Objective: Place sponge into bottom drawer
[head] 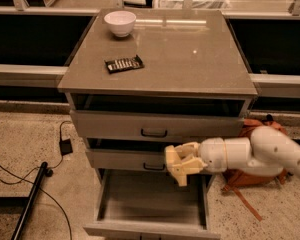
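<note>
Currently my gripper (182, 165) hangs in front of the middle drawer (122, 160), above the right half of the open bottom drawer (140, 201), jaws closed on the sponge (174, 158); sponge is off every surface, held only by me. Sponge looks like a pale yellow foam lump: light, soft, squashes under the pinch, not fragile, not slippery, so I judge a grip across its middle is enough and dropping it does no harm. Bottom drawer is pulled well out, tray bare and wide, nothing I can see inside it. Top drawer (140, 125) is slightly out too, so both drawer fronts sit just behind my jaws; going down, the middle drawer's lip is the thing to brush against. White bowl (120, 23) and dark snack packet (124, 63) sit on the cabinet top (200, 59), well apart from me. Orange backpack (252, 128) behind my arm, cables (20, 180) on the floor left, neither in the way.
</note>
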`<action>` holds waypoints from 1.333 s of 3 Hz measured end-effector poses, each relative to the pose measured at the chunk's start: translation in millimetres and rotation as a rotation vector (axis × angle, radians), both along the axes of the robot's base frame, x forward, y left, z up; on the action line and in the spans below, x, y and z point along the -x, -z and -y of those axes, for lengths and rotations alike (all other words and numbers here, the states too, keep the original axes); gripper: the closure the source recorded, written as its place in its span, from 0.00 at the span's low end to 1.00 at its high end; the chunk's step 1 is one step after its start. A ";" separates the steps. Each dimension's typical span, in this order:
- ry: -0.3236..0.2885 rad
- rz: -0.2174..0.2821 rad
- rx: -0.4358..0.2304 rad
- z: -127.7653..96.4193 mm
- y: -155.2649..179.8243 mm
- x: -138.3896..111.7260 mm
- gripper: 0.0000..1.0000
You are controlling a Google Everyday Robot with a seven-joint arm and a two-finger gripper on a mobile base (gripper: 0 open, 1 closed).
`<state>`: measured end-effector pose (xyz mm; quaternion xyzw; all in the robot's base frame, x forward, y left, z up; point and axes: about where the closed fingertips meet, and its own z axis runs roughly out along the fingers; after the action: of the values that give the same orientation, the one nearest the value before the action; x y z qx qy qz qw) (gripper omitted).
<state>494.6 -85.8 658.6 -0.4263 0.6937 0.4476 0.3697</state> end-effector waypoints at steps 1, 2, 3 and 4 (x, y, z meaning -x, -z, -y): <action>0.105 0.040 -0.086 18.4 29.6 -2.0 1.00; 0.104 0.040 -0.085 18.7 30.6 -1.8 1.00; 0.121 0.032 -0.124 13.9 69.8 -9.4 1.00; 0.124 0.065 -0.151 -3.3 186.1 -11.5 1.00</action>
<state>506.1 -82.5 472.5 -0.3678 0.6707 0.4608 0.4501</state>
